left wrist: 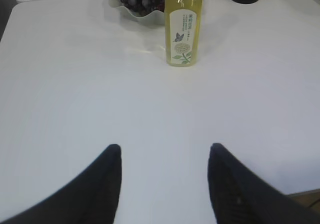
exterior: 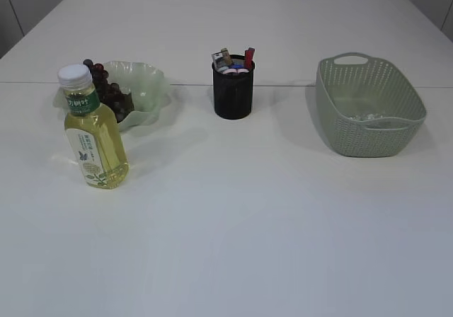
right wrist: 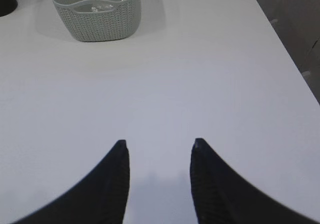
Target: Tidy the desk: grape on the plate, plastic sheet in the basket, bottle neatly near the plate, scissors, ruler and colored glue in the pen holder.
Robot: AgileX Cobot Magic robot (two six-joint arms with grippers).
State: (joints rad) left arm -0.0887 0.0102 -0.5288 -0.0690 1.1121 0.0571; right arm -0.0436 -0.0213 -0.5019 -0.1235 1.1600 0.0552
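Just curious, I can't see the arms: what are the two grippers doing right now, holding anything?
Left gripper: open, holding nothing, above bare table.
Right gripper: open, holding nothing, above bare table.

Place: we read this as a lab or test room staged like an office desk.
Table [exterior: 248, 225]: we see broad, plain white tops pushed together.
Backdrop: we see bare pale wall panels.
Props: pen holder [exterior: 233, 90], basket [exterior: 368, 105].

A plain white table [exterior: 248, 225] spans the view.
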